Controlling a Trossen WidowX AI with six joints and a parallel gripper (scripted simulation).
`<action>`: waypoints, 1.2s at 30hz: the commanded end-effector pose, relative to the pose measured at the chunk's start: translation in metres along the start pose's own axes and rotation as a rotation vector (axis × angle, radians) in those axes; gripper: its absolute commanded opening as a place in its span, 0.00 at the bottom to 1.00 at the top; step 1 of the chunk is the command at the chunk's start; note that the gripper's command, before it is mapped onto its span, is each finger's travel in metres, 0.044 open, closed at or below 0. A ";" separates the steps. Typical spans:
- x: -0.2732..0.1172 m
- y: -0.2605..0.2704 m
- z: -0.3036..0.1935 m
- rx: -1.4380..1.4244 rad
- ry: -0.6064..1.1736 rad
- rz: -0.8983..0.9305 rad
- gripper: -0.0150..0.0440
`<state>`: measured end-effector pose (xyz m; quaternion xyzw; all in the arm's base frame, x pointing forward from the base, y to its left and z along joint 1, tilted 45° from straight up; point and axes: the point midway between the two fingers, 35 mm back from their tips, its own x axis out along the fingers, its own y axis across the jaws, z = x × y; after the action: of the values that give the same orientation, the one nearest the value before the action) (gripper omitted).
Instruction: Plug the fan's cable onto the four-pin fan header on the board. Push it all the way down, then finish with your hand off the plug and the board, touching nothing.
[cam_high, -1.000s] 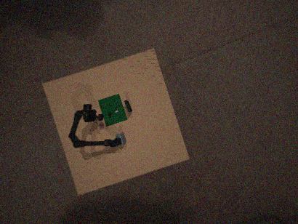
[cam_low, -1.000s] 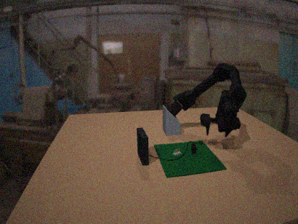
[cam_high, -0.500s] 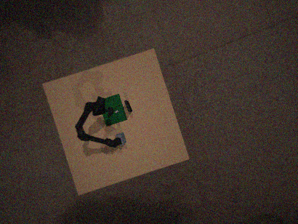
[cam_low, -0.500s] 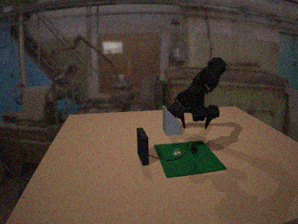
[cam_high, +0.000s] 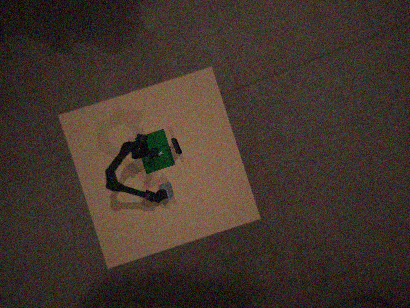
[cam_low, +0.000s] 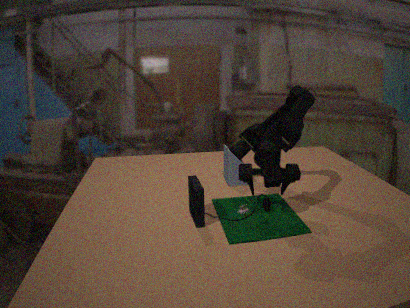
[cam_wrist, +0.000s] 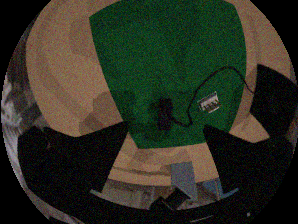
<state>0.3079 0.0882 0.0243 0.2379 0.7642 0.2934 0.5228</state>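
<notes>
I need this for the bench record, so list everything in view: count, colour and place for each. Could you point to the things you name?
flat square circuit board (cam_high: 166, 158) (cam_low: 265, 232) (cam_wrist: 165, 45): one, green, on the table
pale wooden-looking table top (cam_high: 200, 200) (cam_low: 125, 260) (cam_wrist: 55, 75): one, tan, under everything
small blocky cable plug (cam_low: 266, 204) (cam_wrist: 165, 114): one, black, on the board, apart from the header
small four-pin header (cam_high: 160, 153) (cam_low: 243, 210) (cam_wrist: 209, 103): one, whitish, on the board
upright slab-shaped fan (cam_high: 176, 146) (cam_low: 196, 201) (cam_wrist: 272, 100): one, black, beside the board
thin cable (cam_low: 232, 219) (cam_wrist: 229, 67): one, black, from fan to plug
wedge-like block (cam_high: 166, 189) (cam_low: 231, 169) (cam_wrist: 183, 179): one, grey-blue, at the arm's base
jointed arm (cam_high: 114, 167) (cam_low: 275, 130): one, black, reaching over the board
gripper fingers (cam_low: 252, 188): two, black, open above the plug
</notes>
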 end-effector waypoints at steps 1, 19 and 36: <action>0.006 0.001 0.001 0.004 0.001 0.005 1.00; 0.034 0.001 0.007 0.004 0.002 0.007 1.00; 0.032 0.001 0.007 -0.001 0.004 0.001 0.59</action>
<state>0.3033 0.1120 0.0017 0.2371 0.7651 0.2948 0.5210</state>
